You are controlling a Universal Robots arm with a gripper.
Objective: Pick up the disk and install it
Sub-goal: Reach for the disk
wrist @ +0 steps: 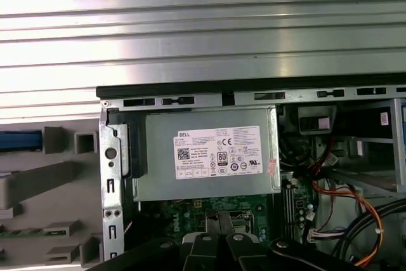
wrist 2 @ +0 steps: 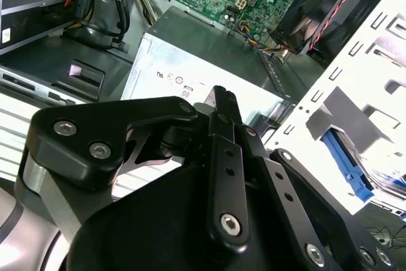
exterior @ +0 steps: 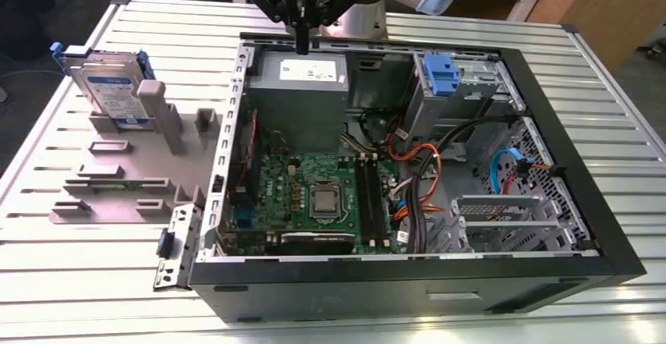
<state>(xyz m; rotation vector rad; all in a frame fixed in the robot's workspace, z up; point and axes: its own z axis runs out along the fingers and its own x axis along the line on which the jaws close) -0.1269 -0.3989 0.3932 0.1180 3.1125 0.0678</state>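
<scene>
In the exterior view, a ribbed metal desk (exterior: 83, 281) carries everything. At about 10 o'clock stands the disk (exterior: 109, 86), a flat silver rectangular hard drive with a white-and-blue label and a blue plastic frame. It rests on edge in a slot of a grey plastic holder (exterior: 115, 180).

To the exterior view's right of the holder lies an open black metal computer case (exterior: 416, 281), with a green circuit board (exterior: 312, 196) near its middle. At 12 o'clock, the robot's black hand (exterior: 302, 44) hangs point-down just above a grey boxy power supply with a white sticker (exterior: 299, 86), well apart from the disk. Its two fingers are pressed together and grip nothing. In the first wrist view the joined fingers (wrist: 219, 220) sit over the circuit board, just beside the power supply.

At about 1 o'clock, a small blue plastic latch (exterior: 441, 75) sits on a grey metal cage inside the case.
</scene>
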